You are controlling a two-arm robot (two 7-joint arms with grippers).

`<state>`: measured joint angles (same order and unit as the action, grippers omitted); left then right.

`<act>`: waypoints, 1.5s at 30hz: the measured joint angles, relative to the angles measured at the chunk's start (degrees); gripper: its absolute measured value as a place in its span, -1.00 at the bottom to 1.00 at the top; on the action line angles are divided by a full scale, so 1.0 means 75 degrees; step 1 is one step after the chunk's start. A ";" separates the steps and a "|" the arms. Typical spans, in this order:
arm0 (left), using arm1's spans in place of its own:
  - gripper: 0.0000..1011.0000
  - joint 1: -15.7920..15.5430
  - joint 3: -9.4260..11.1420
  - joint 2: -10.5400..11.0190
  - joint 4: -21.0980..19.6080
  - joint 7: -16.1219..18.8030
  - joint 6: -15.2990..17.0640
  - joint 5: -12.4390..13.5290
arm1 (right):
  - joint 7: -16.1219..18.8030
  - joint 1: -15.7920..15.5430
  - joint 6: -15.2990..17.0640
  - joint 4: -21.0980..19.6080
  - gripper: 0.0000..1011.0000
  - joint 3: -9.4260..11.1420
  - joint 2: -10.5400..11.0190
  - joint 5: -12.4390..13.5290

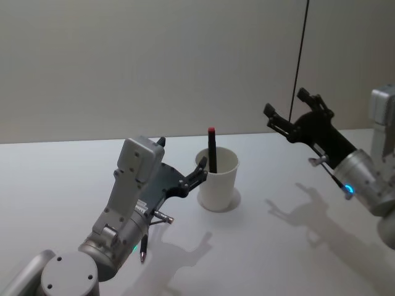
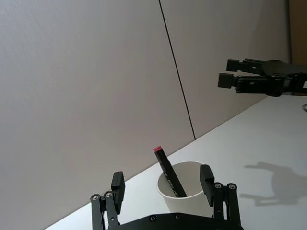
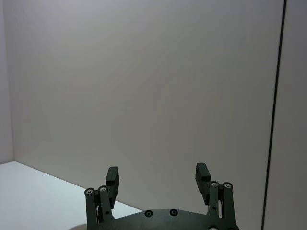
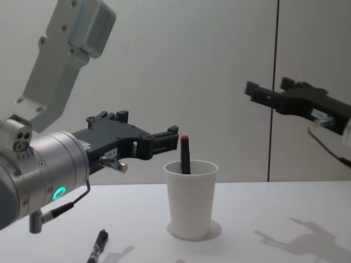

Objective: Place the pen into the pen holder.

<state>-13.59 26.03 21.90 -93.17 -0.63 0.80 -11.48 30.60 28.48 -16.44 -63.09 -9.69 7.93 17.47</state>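
Seemingly done: pen [image 1: 212, 148] in pen holder [image 1: 217, 185]

It leans inside, red cap above the rim. My left gripper [image 2: 161, 178] hovers open, empty, just beside; my right gripper [image 3: 157, 171], also open, is raised well apart. Only withdrawing seems left.

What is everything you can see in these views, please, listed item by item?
pen holder: one, white, standing mid-table.
pen: one, black with red cap, leaning inside the pen holder.
second pen: one, dark, lying on the table's near left part.
table: one, white.
wall: one, pale, with a black vertical line.
left gripper: one, black, jaws open, close to the pen holder's left side.
right gripper: one, black, jaws open, raised at the right, holding nothing.
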 joint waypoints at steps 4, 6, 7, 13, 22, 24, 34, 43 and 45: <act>0.98 0.0000 0.0000 0.0000 0.0000 0.0000 0.0000 0.0000 | -0.0132 -0.0292 0.0316 -0.0452 0.98 0.0096 0.0163 -0.0021; 0.98 0.0000 0.0000 0.0000 0.0000 0.0000 -0.0001 0.0000 | -0.0206 -0.0458 0.0481 -0.0689 0.98 0.0150 0.0252 -0.0023; 0.98 0.0000 0.0000 0.0000 0.0000 0.0000 0.0000 0.0000 | -0.0244 -0.0516 0.0559 -0.0770 0.98 0.0169 0.0284 -0.0023; 0.98 0.0000 0.0000 0.0000 0.0000 0.0000 0.0000 0.0000 | -0.0471 -0.1018 0.0961 -0.1420 0.98 0.0319 0.0527 0.0007; 0.98 0.0000 0.0000 0.0000 0.0000 0.0000 -0.0001 0.0000 | -0.0765 -0.1671 0.1343 -0.2172 0.98 0.0504 0.0809 0.0134; 0.98 0.0000 0.0000 0.0000 0.0000 0.0000 0.0000 0.0000 | -0.0807 -0.1773 0.1390 -0.2282 0.98 0.0532 0.0851 0.0155; 0.98 0.0000 0.0000 0.0000 0.0000 0.0000 0.0000 0.0000 | -0.1070 -0.2361 0.1643 -0.2889 0.98 0.0680 0.1090 0.0279; 0.98 0.0000 0.0000 0.0000 0.0000 0.0000 0.0000 0.0000 | -0.1181 -0.2609 0.1751 -0.3144 0.98 0.0747 0.1190 0.0327; 0.98 0.0000 0.0000 0.0000 0.0000 0.0000 0.0000 0.0000 | -0.1198 -0.2649 0.1767 -0.3183 0.98 0.0757 0.1206 0.0335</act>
<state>-13.59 26.03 21.90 -93.17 -0.63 0.79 -11.48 21.61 8.61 -3.18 -86.96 -4.01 16.98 19.98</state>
